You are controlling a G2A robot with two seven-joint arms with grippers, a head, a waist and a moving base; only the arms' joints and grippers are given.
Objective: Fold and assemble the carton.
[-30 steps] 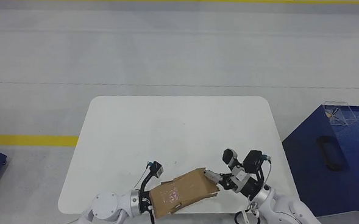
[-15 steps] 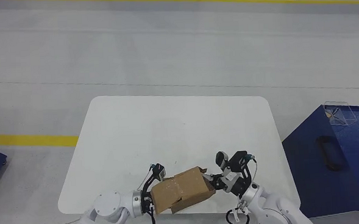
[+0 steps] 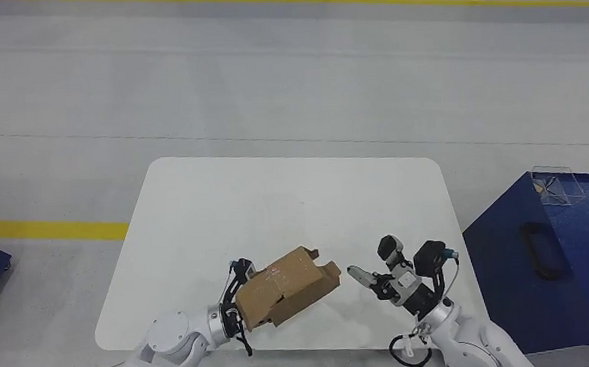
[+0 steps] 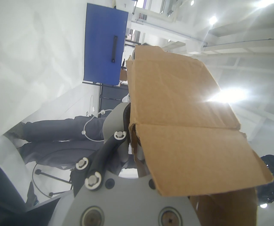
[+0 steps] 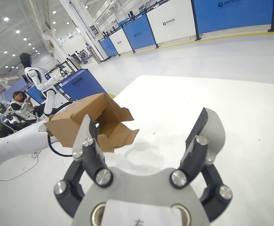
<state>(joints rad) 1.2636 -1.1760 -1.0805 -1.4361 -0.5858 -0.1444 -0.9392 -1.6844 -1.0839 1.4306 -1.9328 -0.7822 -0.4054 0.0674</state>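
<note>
At the table's [image 3: 276, 204] 6 o'clock, the left gripper [image 3: 237, 305] grips the carton [image 3: 285, 282] (flaps open). At the carton's 3 o'clock, the right gripper [image 3: 362, 276] gapes.

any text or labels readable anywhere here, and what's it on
carton: nothing legible on it.
white partition panels: a brand logo, left unquoted; the farther panels' print is too blurred.
right gripper, label on its base: cut off by the frame edge, unreadable.

Print, by carrier: white partition panel [image 5: 169, 22], dark logo and one word; blue partition panel [image 5: 139, 32], logo and the same word; carton [image 3: 280, 282], faint reddish print, illegible; white label [image 5: 139, 221] on grey wrist plate [image 5: 139, 190], cut off.
</note>
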